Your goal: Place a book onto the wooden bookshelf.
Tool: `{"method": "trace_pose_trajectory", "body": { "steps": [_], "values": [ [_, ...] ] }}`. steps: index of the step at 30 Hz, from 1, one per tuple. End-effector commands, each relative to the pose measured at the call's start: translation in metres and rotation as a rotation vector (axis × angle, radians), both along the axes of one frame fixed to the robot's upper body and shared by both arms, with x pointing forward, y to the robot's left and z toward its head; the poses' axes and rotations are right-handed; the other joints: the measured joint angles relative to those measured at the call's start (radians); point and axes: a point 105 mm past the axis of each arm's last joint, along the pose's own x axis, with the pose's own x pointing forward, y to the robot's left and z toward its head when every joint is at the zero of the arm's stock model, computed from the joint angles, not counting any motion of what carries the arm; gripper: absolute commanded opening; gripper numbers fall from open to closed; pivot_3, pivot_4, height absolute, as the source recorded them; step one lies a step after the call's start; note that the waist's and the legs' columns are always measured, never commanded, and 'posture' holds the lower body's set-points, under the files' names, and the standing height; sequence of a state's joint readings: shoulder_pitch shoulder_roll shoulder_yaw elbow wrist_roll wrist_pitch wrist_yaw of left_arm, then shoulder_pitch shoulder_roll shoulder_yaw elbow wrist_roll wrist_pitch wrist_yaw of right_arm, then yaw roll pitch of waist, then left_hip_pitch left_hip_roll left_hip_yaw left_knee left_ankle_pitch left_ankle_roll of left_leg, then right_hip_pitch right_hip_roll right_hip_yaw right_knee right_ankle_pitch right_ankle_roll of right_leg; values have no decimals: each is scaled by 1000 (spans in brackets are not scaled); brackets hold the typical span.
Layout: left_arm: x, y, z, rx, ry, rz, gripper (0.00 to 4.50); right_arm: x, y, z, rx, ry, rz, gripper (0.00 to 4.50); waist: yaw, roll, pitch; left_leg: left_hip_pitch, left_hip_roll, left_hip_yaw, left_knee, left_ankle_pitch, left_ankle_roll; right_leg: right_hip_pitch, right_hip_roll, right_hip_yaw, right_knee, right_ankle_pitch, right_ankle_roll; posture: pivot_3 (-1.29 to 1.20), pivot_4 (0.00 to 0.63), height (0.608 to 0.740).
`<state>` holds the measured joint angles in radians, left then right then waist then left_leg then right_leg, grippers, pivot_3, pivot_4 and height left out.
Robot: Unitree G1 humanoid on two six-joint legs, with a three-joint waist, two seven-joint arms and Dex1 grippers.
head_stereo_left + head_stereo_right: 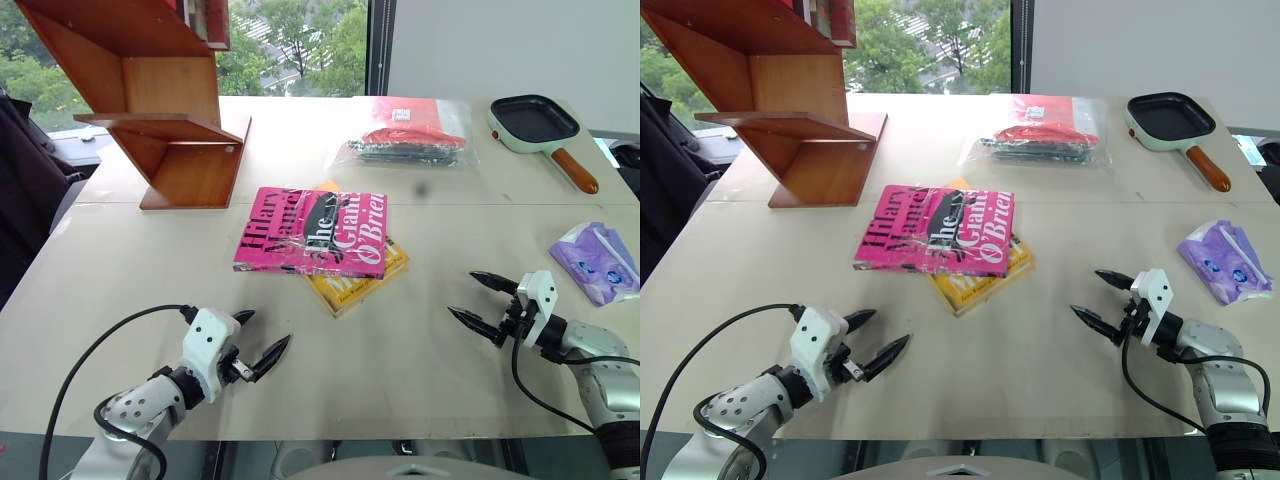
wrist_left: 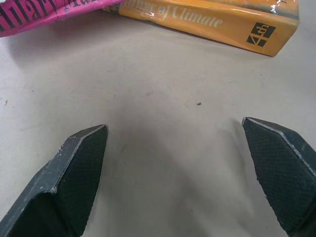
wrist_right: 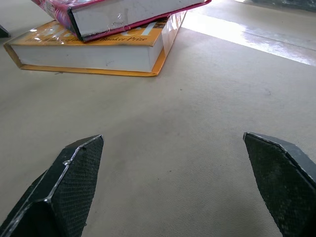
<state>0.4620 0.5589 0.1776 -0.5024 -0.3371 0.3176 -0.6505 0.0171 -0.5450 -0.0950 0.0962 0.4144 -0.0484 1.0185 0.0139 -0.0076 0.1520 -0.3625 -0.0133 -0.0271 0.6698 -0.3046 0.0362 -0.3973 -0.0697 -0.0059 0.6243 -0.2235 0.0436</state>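
Hovering low over table [image 1: 420, 370], left gripper [image 1: 258, 345], right gripper [image 1: 482, 302], jaws apart

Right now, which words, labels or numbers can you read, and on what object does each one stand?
"Hilary Mantel", "The Giant, O'Brien": cover of the thick pink paperback book.
"of Climate", "4th": spine of the yellow-orange book under it.
"Booker Prize": that same book's cover, right wrist view.
White label on the clear plastic bag with red contents: too small to read.

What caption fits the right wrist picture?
Open right gripper faces the pink book stacked on a yellow book.
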Motion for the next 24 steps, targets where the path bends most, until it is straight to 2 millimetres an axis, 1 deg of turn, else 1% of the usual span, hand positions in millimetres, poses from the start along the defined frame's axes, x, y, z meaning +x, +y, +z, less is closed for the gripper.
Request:
{"method": "trace_pose_trajectory", "body": {
  "steps": [1, 7, 18, 21, 24],
  "values": [
    [0, -5, -1, -7, -2, -22, 4485, 1, -3, 9, 4, -40, -9, 4500, 0, 0, 0, 0, 0, 0, 0, 0, 0, 0, 0, 0, 0, 0, 0, 0, 150, 740],
    [0, -4, -5, -19, 5, -14, 4485, 4, -3, 6, -22, -25, -25, 4500, 0, 0, 0, 0, 0, 0, 0, 0, 0, 0, 0, 0, 0, 0, 0, 0, 150, 740],
    [2, -2, -4, -17, -6, -15, 4485, 8, -3, 8, -27, -23, -28, 4500, 0, 1, 1, 0, 0, 0, 0, 0, 0, 0, 0, 0, 0, 0, 0, 0, 150, 740],
    [3, 0, -3, -14, -12, -16, 4485, 13, -2, 9, -20, -15, -61, 4500, 0, 1, 1, 0, 0, 0, 0, 0, 0, 0, 0, 0, 0, 0, 0, 0, 150, 740],
    [6, 3, 2, -4, -31, -25, 4485, 28, 1, 13, -44, -14, -115, 4500, -1, 1, 1, 0, 0, 0, 0, 0, 0, 0, 0, -1, 0, 0, 0, 0, 150, 740]
  ]
}}
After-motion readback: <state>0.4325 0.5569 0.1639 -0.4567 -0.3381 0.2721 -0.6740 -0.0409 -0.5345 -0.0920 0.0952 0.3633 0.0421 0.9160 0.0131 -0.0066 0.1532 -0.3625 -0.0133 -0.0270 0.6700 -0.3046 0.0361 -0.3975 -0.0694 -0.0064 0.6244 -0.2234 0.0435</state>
